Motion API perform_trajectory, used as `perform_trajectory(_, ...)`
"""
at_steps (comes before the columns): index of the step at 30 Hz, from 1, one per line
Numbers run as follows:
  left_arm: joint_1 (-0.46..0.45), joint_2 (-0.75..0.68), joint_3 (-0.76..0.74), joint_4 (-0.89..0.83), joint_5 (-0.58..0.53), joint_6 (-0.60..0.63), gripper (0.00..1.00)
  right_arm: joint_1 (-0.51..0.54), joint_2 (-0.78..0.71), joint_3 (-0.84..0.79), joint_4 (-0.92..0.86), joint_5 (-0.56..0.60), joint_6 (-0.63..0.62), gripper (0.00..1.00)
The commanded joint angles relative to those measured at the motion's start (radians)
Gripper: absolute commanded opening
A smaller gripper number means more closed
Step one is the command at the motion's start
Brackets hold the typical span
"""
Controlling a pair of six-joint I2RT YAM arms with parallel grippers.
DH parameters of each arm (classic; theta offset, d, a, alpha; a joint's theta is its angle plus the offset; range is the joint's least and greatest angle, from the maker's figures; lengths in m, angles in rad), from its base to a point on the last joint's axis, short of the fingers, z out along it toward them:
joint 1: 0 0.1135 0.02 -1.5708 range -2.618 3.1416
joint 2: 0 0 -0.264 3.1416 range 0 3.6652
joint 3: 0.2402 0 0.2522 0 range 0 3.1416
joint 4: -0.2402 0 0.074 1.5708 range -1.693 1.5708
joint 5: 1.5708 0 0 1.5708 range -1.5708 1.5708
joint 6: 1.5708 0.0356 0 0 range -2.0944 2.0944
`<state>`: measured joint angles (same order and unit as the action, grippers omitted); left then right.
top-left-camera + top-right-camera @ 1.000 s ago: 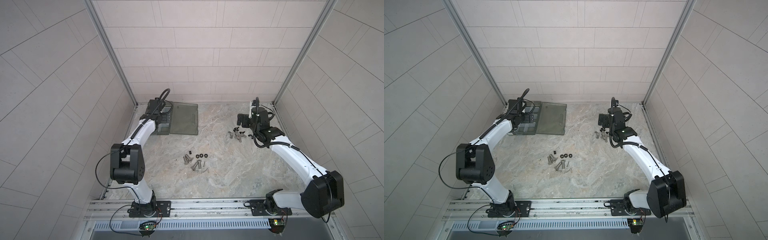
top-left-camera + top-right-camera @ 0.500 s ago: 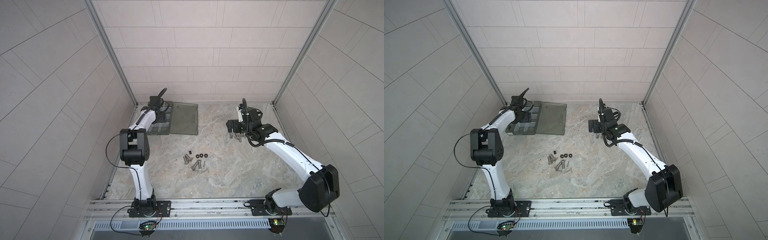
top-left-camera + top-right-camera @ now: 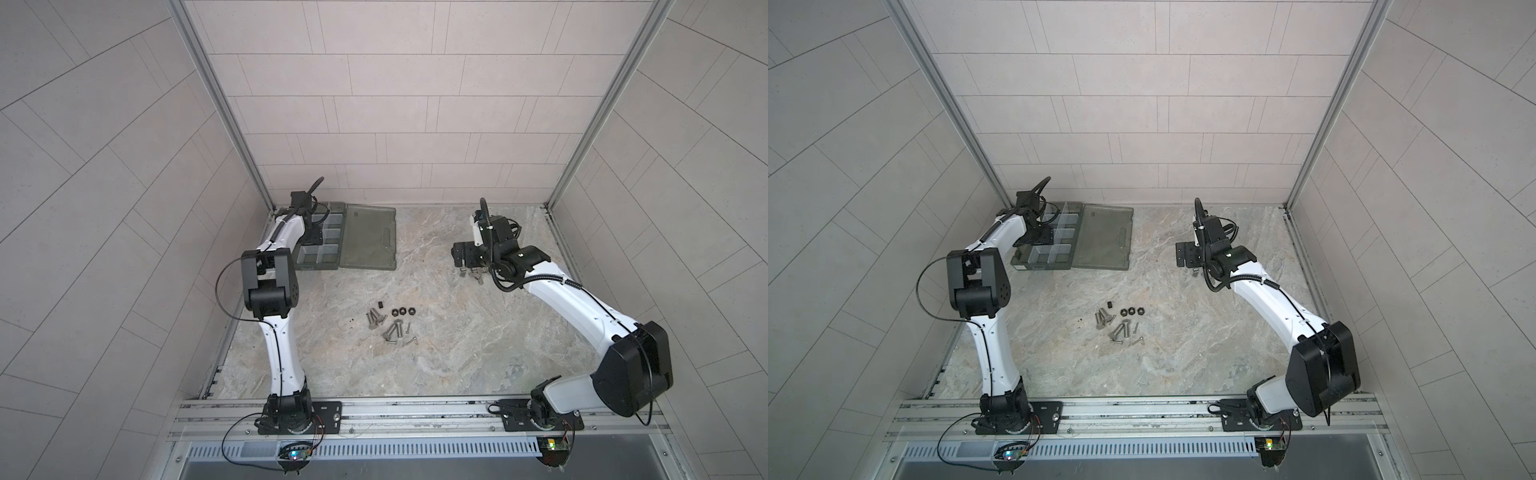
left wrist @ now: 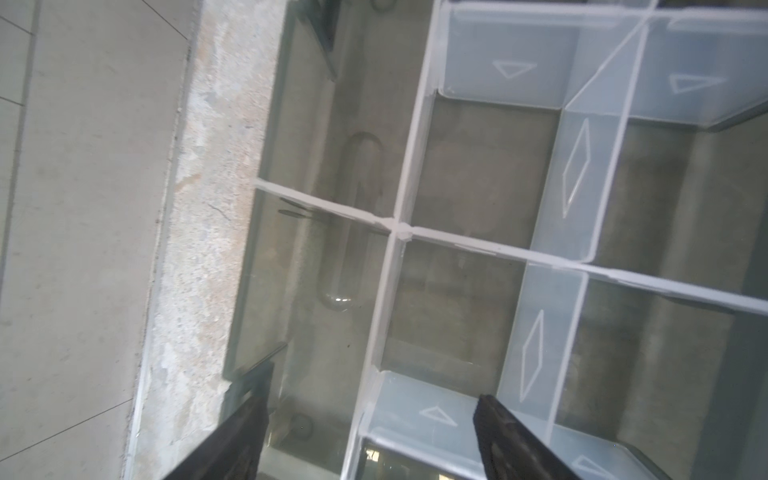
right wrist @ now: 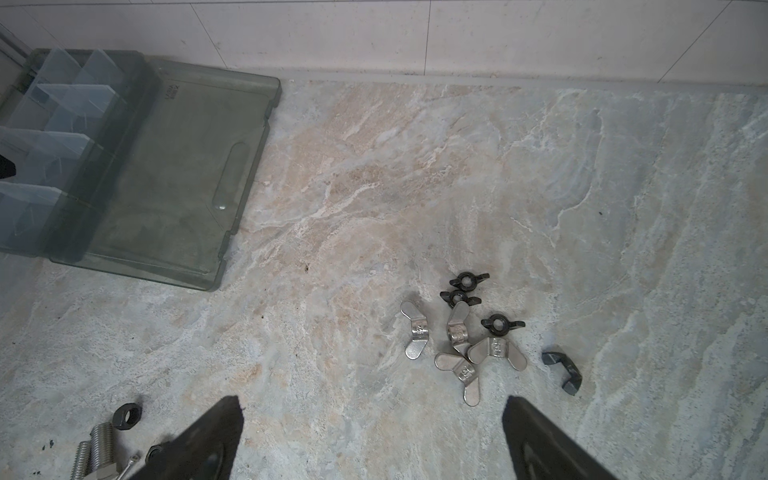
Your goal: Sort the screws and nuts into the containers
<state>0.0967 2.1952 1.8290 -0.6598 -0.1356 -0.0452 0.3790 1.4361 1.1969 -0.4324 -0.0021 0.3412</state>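
Note:
The containers (image 3: pixel 330 237) are the divided half of a smoky grey-green case at the back left, seen in both top views (image 3: pixel 1059 245). My left gripper (image 3: pixel 313 235) hovers over them; in the left wrist view it (image 4: pixel 374 415) is open and straddles a pale divider (image 4: pixel 390 299), holding nothing. The silver screws (image 3: pixel 386 328) and four black nuts (image 3: pixel 401 311) lie loose mid-table. My right gripper (image 3: pixel 458 257) hangs open and empty above some wing nuts, right of the case. In the right wrist view one nut (image 5: pixel 126 415) and a few screws (image 5: pixel 99 449) lie beside its finger.
The case's flat lid (image 3: pixel 368 239) lies open beside the compartments. Several silver and black wing nuts (image 5: pixel 461 336) sit in a cluster under the right arm's wrist (image 3: pixel 473 272). The tiled back wall runs just behind the case.
The left arm's elbow has sunk and moved forward while its gripper stays over the case, jaws a little narrower. The right gripper has moved left, over the wing nuts.

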Motion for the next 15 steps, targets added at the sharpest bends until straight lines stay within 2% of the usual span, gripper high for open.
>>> perform_trajectory(1, 0.01, 0.028, 0.053, -0.036, 0.017, 0.012, 0.79, 0.001, 0.027, 0.03, -0.031, -0.009, -0.002, 0.99)
perform_trajectory(6, 0.012, 0.069, 0.091, -0.064, 0.079, 0.017, 0.66, 0.001, 0.051, 0.041, -0.037, -0.017, 0.002, 0.99)
perform_trajectory(10, 0.01, 0.094, 0.107, -0.07, 0.159, 0.019, 0.46, 0.0, 0.058, 0.05, -0.046, -0.007, -0.005, 0.99)
perform_trajectory(15, 0.003, 0.119, 0.13, -0.092, 0.207, 0.008, 0.38, 0.0, 0.049, 0.045, -0.055, 0.016, -0.002, 0.99)
